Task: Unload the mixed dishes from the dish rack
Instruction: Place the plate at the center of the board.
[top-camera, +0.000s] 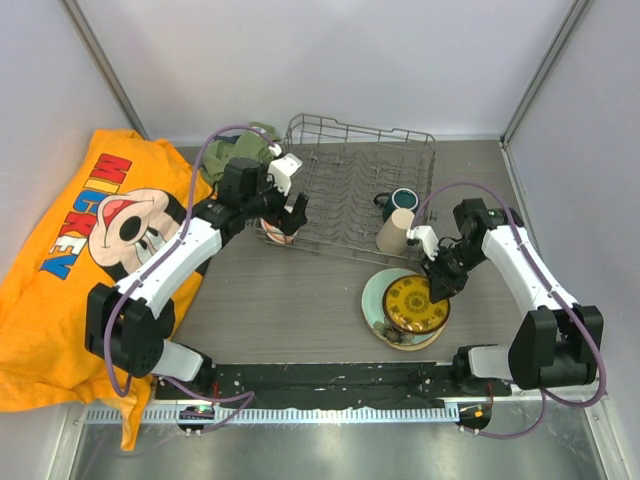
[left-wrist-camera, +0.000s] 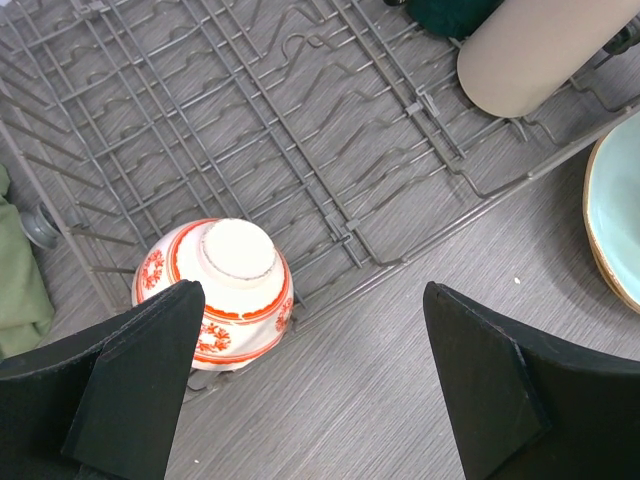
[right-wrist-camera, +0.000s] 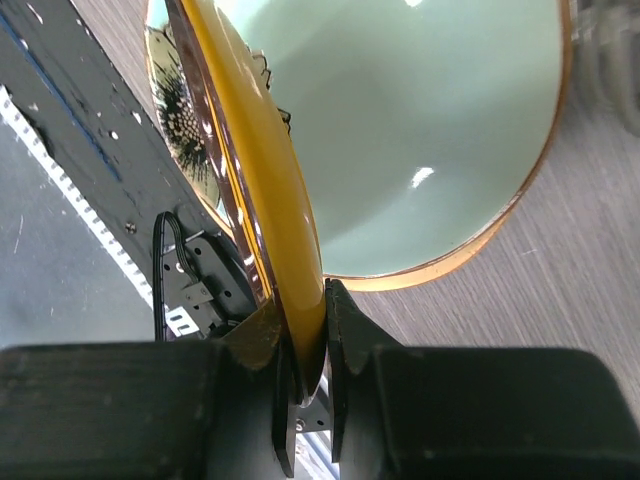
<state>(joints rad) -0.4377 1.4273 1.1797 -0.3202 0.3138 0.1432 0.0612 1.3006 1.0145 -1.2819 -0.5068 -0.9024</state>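
The grey wire dish rack (top-camera: 345, 170) stands at the back centre. A small red-orange bowl (top-camera: 277, 232) sits upside down at its near left corner. My left gripper (top-camera: 292, 214) hovers open just above and beside the bowl (left-wrist-camera: 215, 290), which lies by the left finger (left-wrist-camera: 130, 370). A beige cup (top-camera: 395, 231) and a dark teal mug (top-camera: 404, 200) lie at the rack's right side. My right gripper (top-camera: 440, 290) is shut on the rim of the small yellow plate (right-wrist-camera: 265, 170), held tilted over the pale green plate (right-wrist-camera: 430, 130). The cream bird plate (right-wrist-camera: 178, 110) lies beneath.
An orange Mickey shirt (top-camera: 80, 260) covers the table's left side. A green cloth (top-camera: 240, 148) lies behind the rack's left corner. A black strip (top-camera: 330, 378) runs along the near edge. Bare grey table (top-camera: 290, 300) lies between rack and strip.
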